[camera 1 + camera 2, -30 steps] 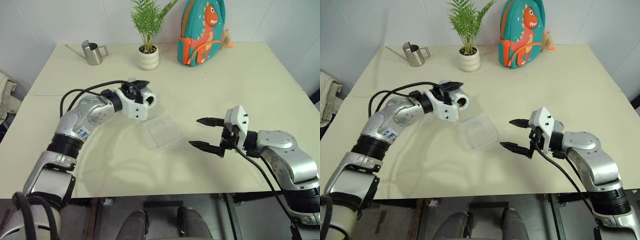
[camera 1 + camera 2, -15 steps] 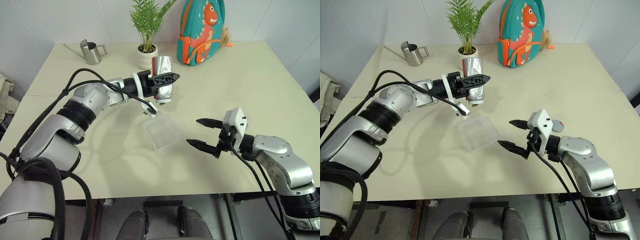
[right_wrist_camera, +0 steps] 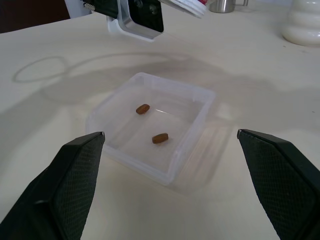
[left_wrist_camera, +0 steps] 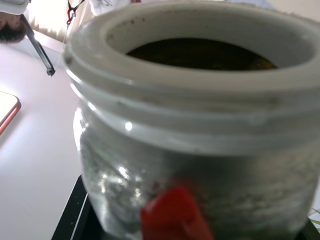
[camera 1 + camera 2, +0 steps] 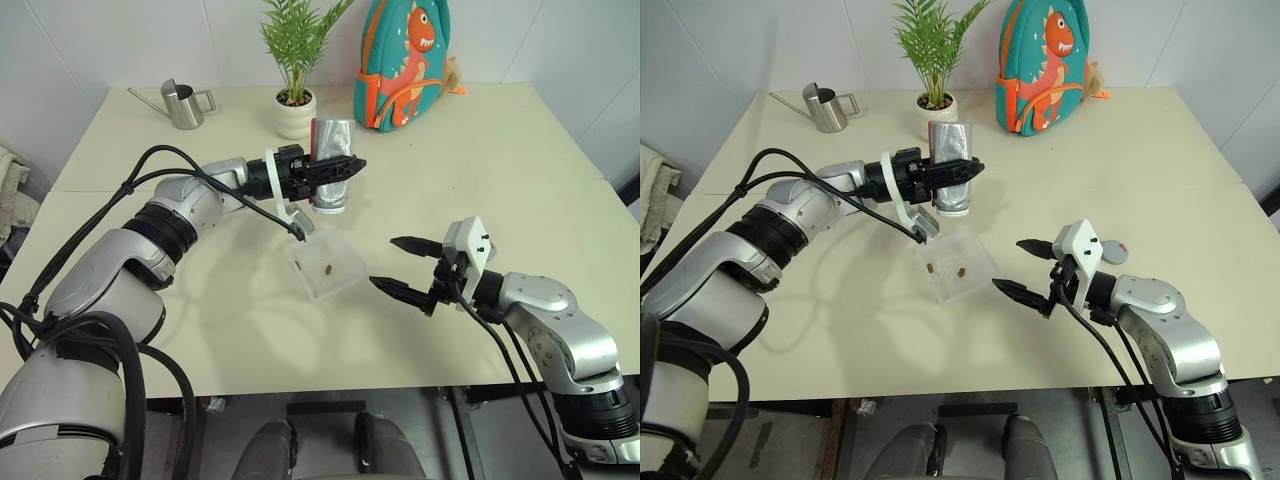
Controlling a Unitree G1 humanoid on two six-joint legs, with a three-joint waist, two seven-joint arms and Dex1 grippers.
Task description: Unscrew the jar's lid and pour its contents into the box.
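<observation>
My left gripper point(image 5: 342, 168) is shut on the jar point(image 5: 330, 180), which hangs lidless and mouth down just above the far edge of the box point(image 5: 347, 256). The left wrist view shows the jar point(image 4: 200, 150) close up, with its open mouth and a red mark on its wall. Two brown pieces of the contents point(image 3: 143, 108) lie on the floor of the clear box point(image 3: 150, 167). My right gripper point(image 5: 383, 262) stands open and empty to the right of the box, pointing at it. The lid point(image 5: 1113, 251), grey with a red mark, lies on the table behind the right wrist.
Along the table's far edge stand a steel watering can point(image 5: 185, 105), a white plant pot point(image 5: 296, 113) with a green plant, and a teal dinosaur backpack point(image 5: 402, 65). The front table edge runs close below both arms.
The left arm has lifted the jar and rolled it from lying sideways to mouth down over the box. Brown pieces now lie in the box. The right gripper has stayed in place.
</observation>
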